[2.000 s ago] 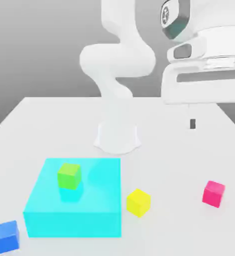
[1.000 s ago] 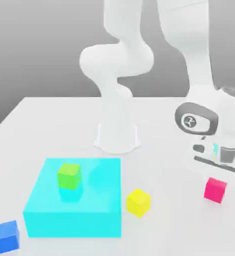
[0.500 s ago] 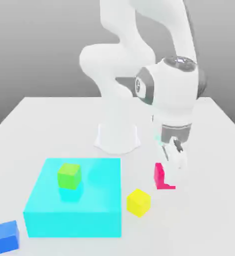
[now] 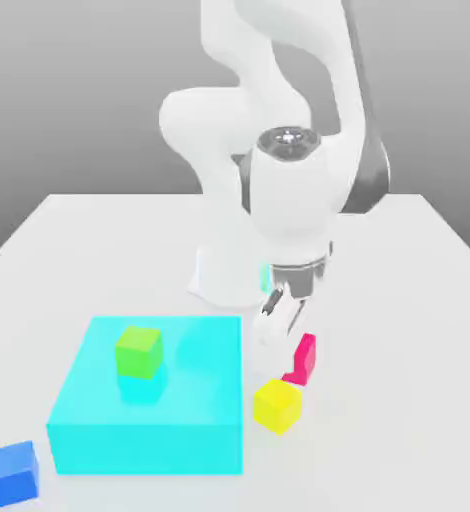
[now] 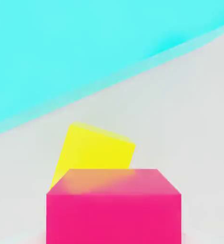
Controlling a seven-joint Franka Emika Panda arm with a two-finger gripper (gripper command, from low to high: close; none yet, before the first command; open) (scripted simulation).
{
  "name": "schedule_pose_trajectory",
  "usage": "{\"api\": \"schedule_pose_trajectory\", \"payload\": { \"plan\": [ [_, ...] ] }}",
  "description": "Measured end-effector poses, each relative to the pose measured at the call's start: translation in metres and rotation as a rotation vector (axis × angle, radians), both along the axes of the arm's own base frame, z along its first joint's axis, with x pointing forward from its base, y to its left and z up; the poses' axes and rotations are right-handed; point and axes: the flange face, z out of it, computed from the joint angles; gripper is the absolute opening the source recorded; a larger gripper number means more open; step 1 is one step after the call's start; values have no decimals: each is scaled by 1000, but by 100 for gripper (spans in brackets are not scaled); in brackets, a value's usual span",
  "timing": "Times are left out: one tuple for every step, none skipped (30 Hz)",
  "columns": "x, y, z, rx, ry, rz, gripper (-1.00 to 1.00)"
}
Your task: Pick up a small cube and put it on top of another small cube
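Note:
The small magenta-pink cube (image 4: pixel 304 357) hangs between the fingers of my gripper (image 4: pixel 290 345), which is shut on it. It sits just behind and slightly to the exterior view's right of the small yellow cube (image 4: pixel 277 405), which rests on the white table. In the hand view the pink cube (image 5: pixel 114 207) is close up, with the yellow cube (image 5: pixel 92 152) just beyond it. The white fingers (image 4: pixel 276 318) reach down from the wrist and cover part of the pink cube.
A big cyan block (image 4: pixel 149 400) lies to the exterior view's left of the yellow cube, with a small green cube (image 4: pixel 138 351) on top. A small blue cube (image 4: pixel 12 472) sits at the front left. The arm's base (image 4: pixel 235 272) stands behind.
My gripper has carried the pink cube from the exterior view's right side of the table leftward, to beside the yellow cube. The other cubes stayed still.

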Motion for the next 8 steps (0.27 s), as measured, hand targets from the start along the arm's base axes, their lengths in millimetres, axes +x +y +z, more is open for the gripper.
{"api": "schedule_pose_trajectory", "payload": {
  "plan": [
    [0, 0, -3, -1, 1, -1, -100],
    [0, -1, -6, -3, 1, -1, -100],
    [0, -1, -9, -6, 1, -1, -100],
    [-1, -1, -12, -10, 0, -1, -100],
    [-1, -2, -15, -15, -1, -2, -100],
    [0, -3, -17, -21, -3, -5, -100],
    [0, -5, -20, -27, -5, -7, -100],
    [0, -6, -22, -34, -8, -8, -100]
  ]
}}
